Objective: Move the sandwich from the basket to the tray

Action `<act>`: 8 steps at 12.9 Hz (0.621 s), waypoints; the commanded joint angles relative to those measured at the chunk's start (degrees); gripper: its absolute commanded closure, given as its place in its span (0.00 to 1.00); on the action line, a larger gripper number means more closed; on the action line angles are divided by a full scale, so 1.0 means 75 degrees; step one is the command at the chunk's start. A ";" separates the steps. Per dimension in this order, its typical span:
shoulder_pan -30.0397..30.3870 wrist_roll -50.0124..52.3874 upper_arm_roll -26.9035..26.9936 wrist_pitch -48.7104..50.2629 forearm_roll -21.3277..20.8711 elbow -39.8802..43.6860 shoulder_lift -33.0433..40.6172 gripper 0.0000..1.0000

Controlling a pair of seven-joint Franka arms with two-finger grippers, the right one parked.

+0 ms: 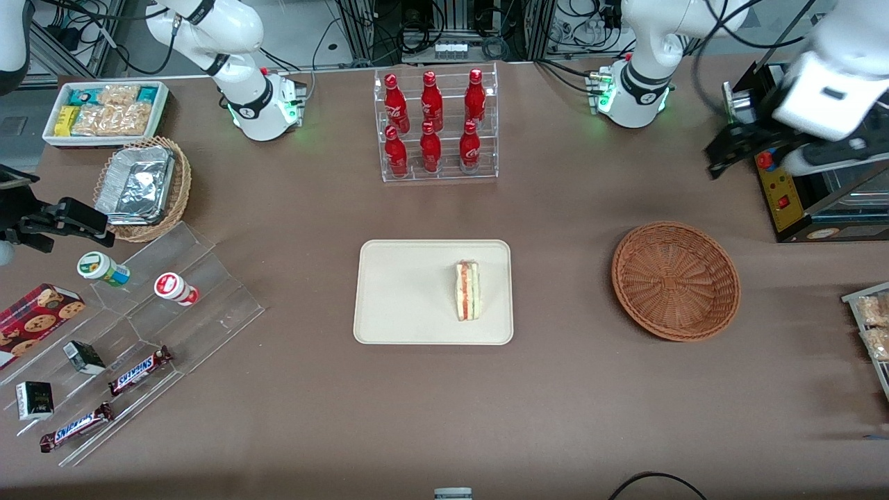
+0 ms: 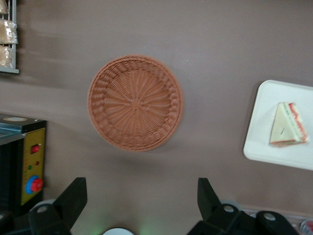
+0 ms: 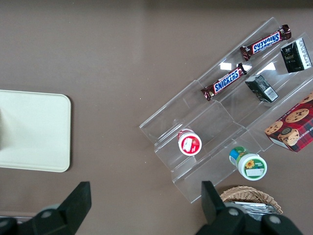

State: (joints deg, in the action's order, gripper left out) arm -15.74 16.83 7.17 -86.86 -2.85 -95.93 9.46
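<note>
The sandwich (image 1: pixel 468 290), a white wedge with red, orange and green layers, lies on the cream tray (image 1: pixel 396 292) at the table's middle. In the left wrist view the sandwich (image 2: pixel 287 126) rests near one edge of the tray (image 2: pixel 261 137). The reddish-brown wicker basket (image 1: pixel 675 280) sits beside the tray toward the working arm's end, and the basket (image 2: pixel 135 102) holds nothing. My gripper (image 1: pixel 721 161) hangs high above the table, farther from the front camera than the basket. In the wrist view the gripper (image 2: pixel 142 196) is open, with nothing between its fingers.
A black and yellow control box (image 1: pixel 799 201) stands close under the gripper. A rack of red bottles (image 1: pixel 436 125) stands farther back than the tray. Snack packets (image 1: pixel 871 326) lie at the working arm's table edge. A clear stepped stand (image 1: pixel 139 333) with candy bars is toward the parked arm's end.
</note>
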 commanded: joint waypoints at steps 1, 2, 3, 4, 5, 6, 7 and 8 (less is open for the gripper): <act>0.0095 -0.0836 0.0577 0.0201 0.0158 -0.0381 0.0461 0.00; 0.0106 -0.0838 0.0591 0.0202 0.0158 -0.0381 0.0380 0.00; 0.0199 -0.0850 0.0557 0.0144 0.0158 -0.0358 0.0263 0.00; 0.0305 -0.0861 0.0463 0.0097 0.0216 -0.0311 0.0100 0.00; 0.0352 -0.0861 0.0312 0.0015 0.0309 -0.0137 -0.0099 0.00; 0.0643 -0.0861 -0.0084 0.0014 0.0310 0.0051 -0.0322 0.00; 0.1086 -0.0838 -0.0668 0.0014 0.0322 0.0261 -0.0521 0.00; 0.1334 -0.0826 -0.0999 0.0014 0.0403 0.0426 -0.0628 0.00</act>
State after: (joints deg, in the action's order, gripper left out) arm -10.50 11.04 5.02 -87.33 -1.20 -96.98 7.74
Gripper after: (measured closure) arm 0.000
